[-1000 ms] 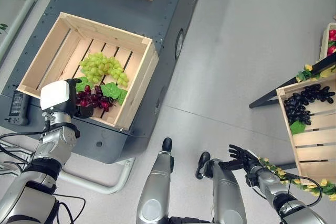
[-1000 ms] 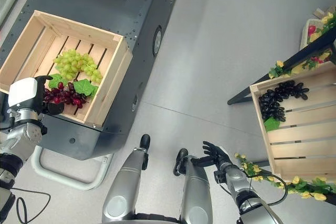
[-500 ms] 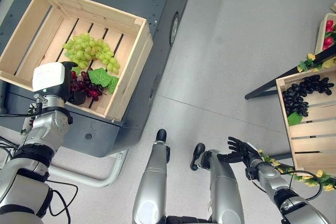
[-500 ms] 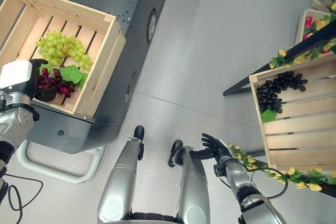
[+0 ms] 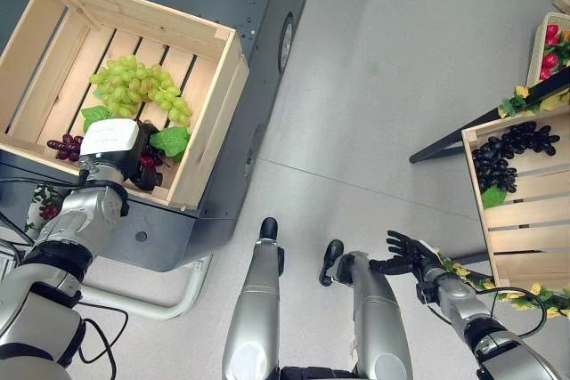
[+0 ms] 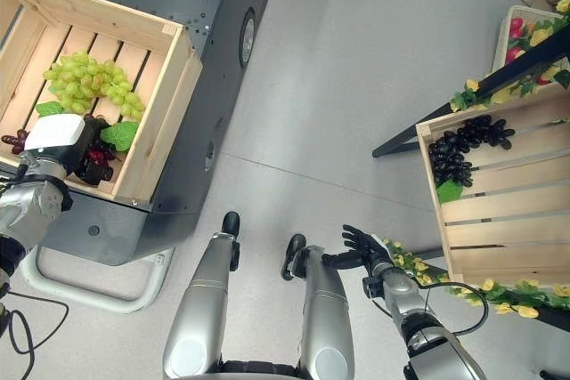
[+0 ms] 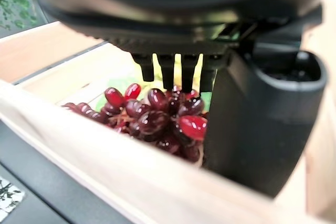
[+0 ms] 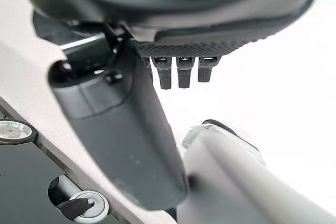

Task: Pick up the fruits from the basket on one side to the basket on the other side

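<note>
In the left crate (image 5: pixel 214 104), the left hand (image 5: pixel 111 153) reaches over the near wall onto the red grapes (image 7: pixel 157 121), which lie against that wall just beside the green grapes (image 5: pixel 138 91) and a leaf (image 5: pixel 169 140). The wrist view shows the fingers (image 7: pixel 173 69) hanging over the top of the bunch and the thumb beside it; they have not yet closed on the fruit. The right hand (image 5: pixel 405 254) hangs low and well apart from this crate, fingers spread and holding nothing. The right crate (image 5: pixel 517 220), far across the floor from the left crate, already holds black grapes (image 5: pixel 508 157).

To do the grasp well, the fingers should probably wrap the thick middle of the red bunch, not a few outer berries, and keep clear of the leaf. The lift then needs to go straight up until the trailing end, which reaches away along the near wall, clears that wall; a snag there could tug the bunch loose.
</note>
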Available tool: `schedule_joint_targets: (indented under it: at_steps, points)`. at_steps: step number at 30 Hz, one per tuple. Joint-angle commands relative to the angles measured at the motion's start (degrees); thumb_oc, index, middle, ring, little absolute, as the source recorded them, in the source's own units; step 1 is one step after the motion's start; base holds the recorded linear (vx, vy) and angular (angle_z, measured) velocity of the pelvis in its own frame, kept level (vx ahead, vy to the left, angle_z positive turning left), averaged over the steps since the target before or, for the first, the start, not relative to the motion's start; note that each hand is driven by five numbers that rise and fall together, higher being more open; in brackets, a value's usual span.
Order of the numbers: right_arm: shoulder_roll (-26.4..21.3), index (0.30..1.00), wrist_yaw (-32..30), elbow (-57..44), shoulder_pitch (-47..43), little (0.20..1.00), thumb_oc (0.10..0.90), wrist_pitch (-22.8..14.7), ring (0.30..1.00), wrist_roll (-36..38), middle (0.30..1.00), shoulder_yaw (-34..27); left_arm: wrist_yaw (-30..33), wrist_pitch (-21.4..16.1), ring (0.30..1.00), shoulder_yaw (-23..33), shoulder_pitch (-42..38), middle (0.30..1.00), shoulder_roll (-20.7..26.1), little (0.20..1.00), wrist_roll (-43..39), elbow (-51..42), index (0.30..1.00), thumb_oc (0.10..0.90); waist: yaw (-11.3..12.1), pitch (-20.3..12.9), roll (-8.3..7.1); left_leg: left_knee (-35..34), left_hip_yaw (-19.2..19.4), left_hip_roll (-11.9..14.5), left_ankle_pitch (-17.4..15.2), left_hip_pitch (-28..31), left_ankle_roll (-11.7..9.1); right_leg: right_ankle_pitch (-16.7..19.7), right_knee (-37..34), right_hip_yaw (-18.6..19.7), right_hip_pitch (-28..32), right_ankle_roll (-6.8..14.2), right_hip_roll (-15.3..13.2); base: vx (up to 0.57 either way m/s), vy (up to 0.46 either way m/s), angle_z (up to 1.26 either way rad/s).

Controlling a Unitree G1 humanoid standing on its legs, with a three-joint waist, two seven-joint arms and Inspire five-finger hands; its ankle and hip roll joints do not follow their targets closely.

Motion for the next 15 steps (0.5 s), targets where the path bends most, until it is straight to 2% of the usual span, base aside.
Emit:
schedule_joint_targets:
  at_steps: [1,2,6,10,12,14,15]
  points:
    - [-4.18,0.900,-0.62,-1.05,1.26,0.900,0.800,-1.22,0.900,4.42,0.900,0.10,-1.54,4.31,0.900,0.49,-4.47,0.900,4.86,0.900,1.90,1.73,0.900,0.800,-0.47,-0.48,0.98,0.21,6.58,-2.26,-0.38,0.50,6.41,7.63,-2.87,0.67,2.29,-0.56,1.50,-0.04,-0.018,0.03]
    - [-4.15,0.900,-0.65,-1.07,1.20,0.900,0.800,-1.23,0.900,4.45,0.900,0.13,-1.60,4.37,0.900,0.23,-4.84,0.900,4.89,0.900,1.87,1.95,0.900,0.800,-0.48,-0.48,0.93,0.23,6.58,-2.21,-0.36,0.32,6.42,7.65,-2.79,0.64,2.07,-0.53,1.50,-0.05,-0.022,0.06]
    - [-4.22,0.900,-1.39,-0.91,-0.09,0.900,0.800,-1.00,0.900,5.16,0.900,0.57,-3.48,8.72,0.900,-2.17,-8.82,0.900,4.22,0.900,1.82,5.09,0.900,0.800,-0.74,-0.48,0.42,0.42,6.45,-1.78,-0.25,-2.09,6.65,8.04,-2.22,0.42,-0.65,-0.27,1.63,-0.07,-0.005,0.05]
    - [-4.95,0.900,-1.47,-0.14,-2.40,0.900,0.800,-0.74,0.900,6.42,0.900,1.12,-5.53,15.64,0.900,-5.34,-12.82,0.900,3.93,0.900,6.76,9.07,0.900,0.800,-0.94,-0.48,-0.31,0.47,6.32,-1.35,-0.02,-4.80,6.73,8.40,-1.90,-0.16,-3.57,-0.21,1.96,-0.10,0.016,0.04]
    - [-5.27,0.900,-1.30,-0.18,-2.54,0.900,0.800,-0.93,0.900,6.57,0.900,1.36,-6.35,17.85,0.900,-6.32,-14.14,0.900,4.34,0.900,8.74,10.10,0.900,0.800,-1.03,-0.48,-0.60,0.66,6.21,-1.17,-0.04,-5.70,6.73,8.40,-1.61,-0.34,-4.52,-0.19,2.01,-0.07,0.007,0.01]
    - [-5.50,0.900,-1.21,0.26,-2.86,0.900,0.800,-1.33,0.900,7.00,0.900,1.91,-8.39,20.46,0.900,-8.11,-15.63,0.900,4.89,0.900,13.50,11.44,0.900,0.800,-1.16,-0.48,-0.82,0.89,6.03,-0.97,0.09,-6.63,6.59,8.55,-1.48,-0.44,-5.36,-0.17,2.06,-0.08,0.001,0.02]
    - [-5.77,0.900,-0.91,0.38,-3.01,0.900,0.800,-1.44,0.900,7.29,0.900,2.01,-9.53,20.61,0.900,-8.74,-16.39,0.900,5.08,0.900,16.56,11.61,0.900,0.800,-1.26,-0.48,-0.88,1.04,6.02,-0.93,0.03,-6.94,6.56,8.56,-1.44,-0.46,-5.66,-0.18,2.04,-0.06,0.004,-0.02]
